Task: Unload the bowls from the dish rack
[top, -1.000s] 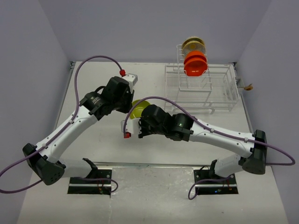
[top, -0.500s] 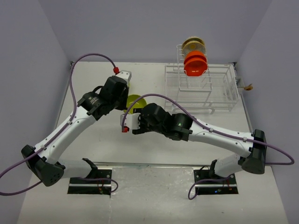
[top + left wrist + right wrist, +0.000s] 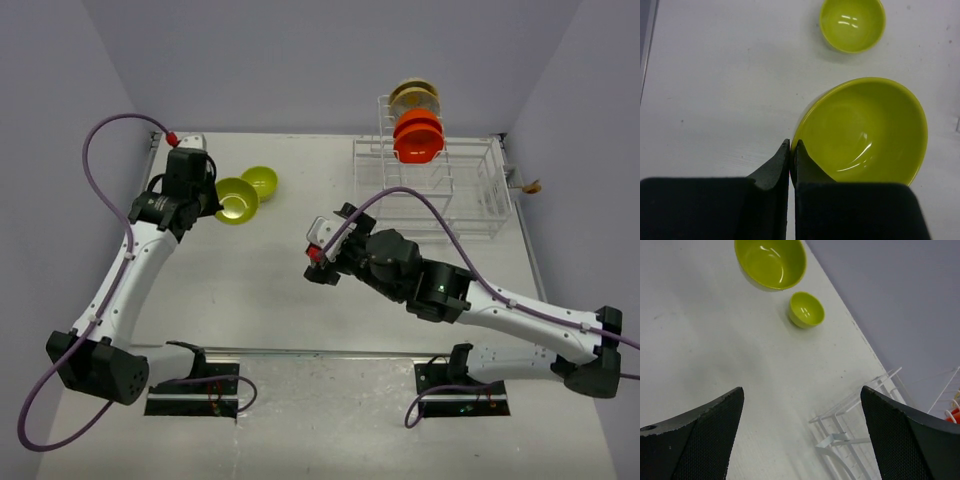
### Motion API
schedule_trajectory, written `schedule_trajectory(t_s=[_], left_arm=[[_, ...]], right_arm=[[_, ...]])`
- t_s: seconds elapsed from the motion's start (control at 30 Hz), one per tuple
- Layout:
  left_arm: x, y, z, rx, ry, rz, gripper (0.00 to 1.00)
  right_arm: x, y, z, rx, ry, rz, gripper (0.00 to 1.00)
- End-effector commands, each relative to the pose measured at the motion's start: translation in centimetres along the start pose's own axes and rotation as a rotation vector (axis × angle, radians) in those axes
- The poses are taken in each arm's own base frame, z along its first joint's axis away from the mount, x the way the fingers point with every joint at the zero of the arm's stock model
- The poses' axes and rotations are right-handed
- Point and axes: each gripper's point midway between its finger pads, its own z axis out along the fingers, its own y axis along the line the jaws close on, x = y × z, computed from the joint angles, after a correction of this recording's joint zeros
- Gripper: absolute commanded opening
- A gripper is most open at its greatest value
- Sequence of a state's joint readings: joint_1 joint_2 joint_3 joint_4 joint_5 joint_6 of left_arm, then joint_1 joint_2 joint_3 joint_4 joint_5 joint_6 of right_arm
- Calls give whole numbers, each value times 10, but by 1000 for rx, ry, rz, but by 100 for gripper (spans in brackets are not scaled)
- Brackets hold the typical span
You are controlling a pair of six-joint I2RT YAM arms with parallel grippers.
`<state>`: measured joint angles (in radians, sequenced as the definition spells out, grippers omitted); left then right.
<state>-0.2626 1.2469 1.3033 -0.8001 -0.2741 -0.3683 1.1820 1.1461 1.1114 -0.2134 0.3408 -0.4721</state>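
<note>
My left gripper is shut on the near rim of a lime-green bowl, at the back left of the table. That bowl is held clear of the table. A smaller lime-green bowl stands upright just beyond it. The white wire dish rack sits at the back right. In its upright section an orange-red bowl stands on edge, with a cream bowl behind it. My right gripper is open over mid-table with nothing between its fingers.
The table's left edge runs close beside the left gripper. The right wrist view shows the rack's near wires ahead and both green bowls farther off. Bare tabletop lies between the arms.
The right gripper opened, let go of the green bowl and drew back to the right. The left arm swung to the back left with the bowl, uncovering the smaller green bowl.
</note>
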Motion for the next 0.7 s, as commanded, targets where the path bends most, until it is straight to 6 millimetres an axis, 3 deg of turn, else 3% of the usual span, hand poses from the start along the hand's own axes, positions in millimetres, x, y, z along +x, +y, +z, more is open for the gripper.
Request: schedule_trajectory(t_s=[0.0,0.07,0.2,0.37,0.43,0.5,0.57,0.67], left_arm=[[-35,12,5,-11,-134,-153,0],[-43,13,10,-7,-161,-199,0],[-63,20,37,-22,-156,-281,0],[-74,40,57,-75,-168,-329,0],[-79,43,66,-101,-183,-346,0],[-78,41,88,-115,-144,-360,0],[-75,36,114,-106,-81,-370,0],[-81,30,130,-88,-74,-387,0]], right_arm=[[-29,-35,-18,176,-142,277,99],[-30,-47,-36,224,-166,386,99],[-15,-65,-71,303,-195,501,99],[-3,-86,-115,385,-281,625,99],[8,-82,-118,386,-275,628,99],[16,-82,-126,399,-284,644,99],[19,-81,-131,392,-302,650,99],[21,-78,-134,375,-311,637,99]])
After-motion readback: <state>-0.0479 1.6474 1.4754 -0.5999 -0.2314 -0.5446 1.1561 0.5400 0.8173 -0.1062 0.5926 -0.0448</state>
